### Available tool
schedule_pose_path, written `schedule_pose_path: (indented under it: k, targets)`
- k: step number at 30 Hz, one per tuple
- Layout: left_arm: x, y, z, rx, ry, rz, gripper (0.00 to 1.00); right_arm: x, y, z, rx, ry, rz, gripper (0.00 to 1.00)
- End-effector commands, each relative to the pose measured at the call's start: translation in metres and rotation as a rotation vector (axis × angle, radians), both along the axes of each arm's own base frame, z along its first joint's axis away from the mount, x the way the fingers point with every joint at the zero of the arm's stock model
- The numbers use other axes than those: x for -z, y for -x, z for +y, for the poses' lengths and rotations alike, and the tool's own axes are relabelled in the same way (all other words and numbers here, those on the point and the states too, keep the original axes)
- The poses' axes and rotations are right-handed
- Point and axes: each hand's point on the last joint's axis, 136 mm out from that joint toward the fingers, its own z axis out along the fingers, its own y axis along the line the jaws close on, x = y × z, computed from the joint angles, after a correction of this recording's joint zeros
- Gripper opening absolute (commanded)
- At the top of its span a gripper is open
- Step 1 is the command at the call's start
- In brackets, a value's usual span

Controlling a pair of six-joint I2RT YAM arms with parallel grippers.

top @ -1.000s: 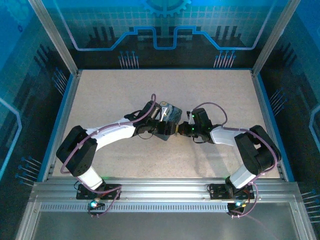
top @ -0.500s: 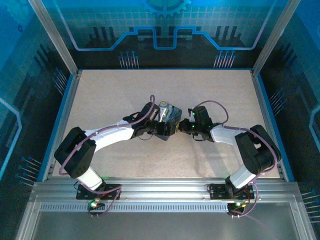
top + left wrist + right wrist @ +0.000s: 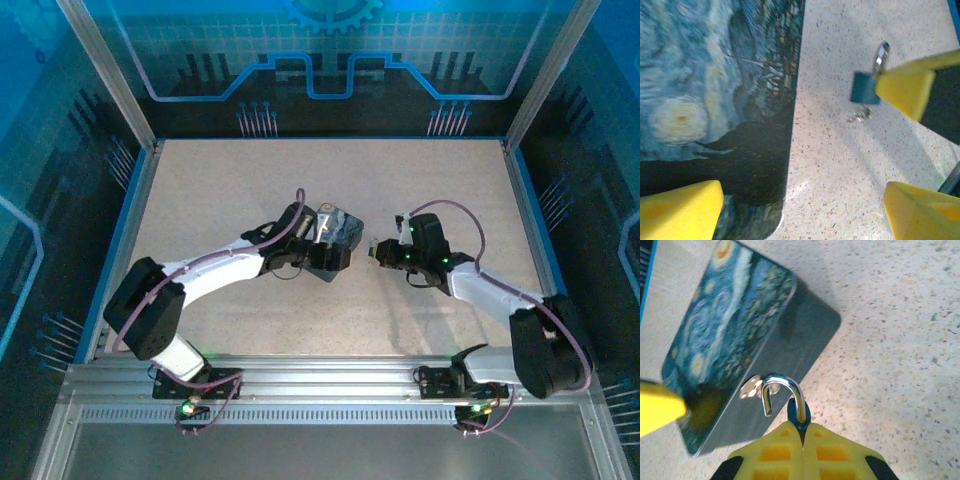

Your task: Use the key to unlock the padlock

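The right gripper (image 3: 801, 436) was clamped shut on the small padlock (image 3: 864, 87), which had a teal-blue metal body and a silvery curved shackle. Its yellow waffle-patterned pads (image 3: 775, 452) met around the body, so in the right wrist view little more than the shackle stuck out beyond them. One leg of the shackle ran down into the body, and the other appeared to end free in the air.

The padlock was held over the speckled beige table top (image 3: 250, 180), near the dark blue rectangular tin painted with pale swirls (image 3: 730, 335) but apart from it. It faced a small round silvery tab (image 3: 751, 386) on the tin's side wall.

A tiny greyish metal piece, apparently the slim key (image 3: 860, 116), showed just below the padlock's body. Whether it hung from the lock or lay on the table could not be told.

The left gripper (image 3: 802, 200) stood wide open and held nothing. One of its plain yellow foam fingertips (image 3: 680, 212) was over the tin's lid and the other over bare table.
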Motion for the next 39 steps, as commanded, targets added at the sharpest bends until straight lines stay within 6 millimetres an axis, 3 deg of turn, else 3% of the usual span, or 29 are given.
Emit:
schedule_pose_path:
  k: [1,7,13,19,28,34,39]
  targets:
    - [-0.045,-0.012,0.018,-0.041,0.067,-0.079,0.89,-0.003,0.033,0.005,-0.149,0.008,0.044,0.0]
    - [-0.077,-0.019,0.064,-0.166,0.139,-0.177,0.96,-0.003,0.076,0.029,-0.298,-0.1,0.131,0.0]
    - [-0.082,-0.011,0.098,-0.256,0.156,-0.211,0.99,0.022,0.092,0.052,-0.333,-0.168,0.236,0.0]
    - [-0.083,-0.004,0.109,-0.282,0.151,-0.221,0.99,0.051,0.085,0.05,-0.249,-0.126,0.291,0.0]
    - [-0.081,-0.004,0.111,-0.285,0.144,-0.219,0.99,0.081,0.093,0.038,-0.217,-0.046,0.365,0.03]
    - [-0.083,-0.005,0.117,-0.296,0.131,-0.221,0.99,0.085,0.094,0.031,-0.212,-0.004,0.373,0.15]
    - [-0.091,-0.008,0.131,-0.339,0.113,-0.242,0.99,0.073,0.089,0.018,-0.19,0.024,0.33,0.27]
